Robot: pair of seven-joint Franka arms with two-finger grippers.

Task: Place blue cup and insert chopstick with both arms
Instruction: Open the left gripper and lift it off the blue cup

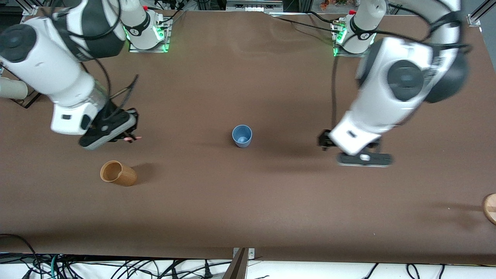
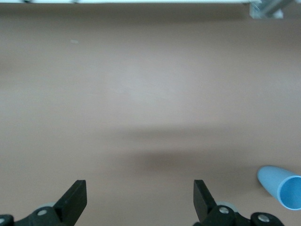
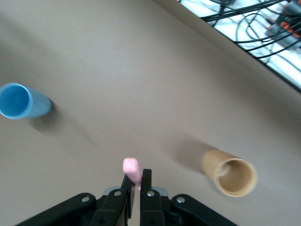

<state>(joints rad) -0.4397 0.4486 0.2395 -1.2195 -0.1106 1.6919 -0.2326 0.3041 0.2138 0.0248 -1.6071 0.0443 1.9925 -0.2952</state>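
The blue cup stands upright in the middle of the table, apart from both grippers. It also shows in the left wrist view and the right wrist view. My right gripper is up over the table toward the right arm's end, above and beside the tan cup. It is shut on the chopstick, whose pinkish tip sticks out past the fingers. My left gripper is over bare table toward the left arm's end, open and empty.
A tan-orange wooden-looking cup stands nearer the front camera than the right gripper, and shows in the right wrist view. A round wooden object sits at the table's edge at the left arm's end. Cables hang below the front edge.
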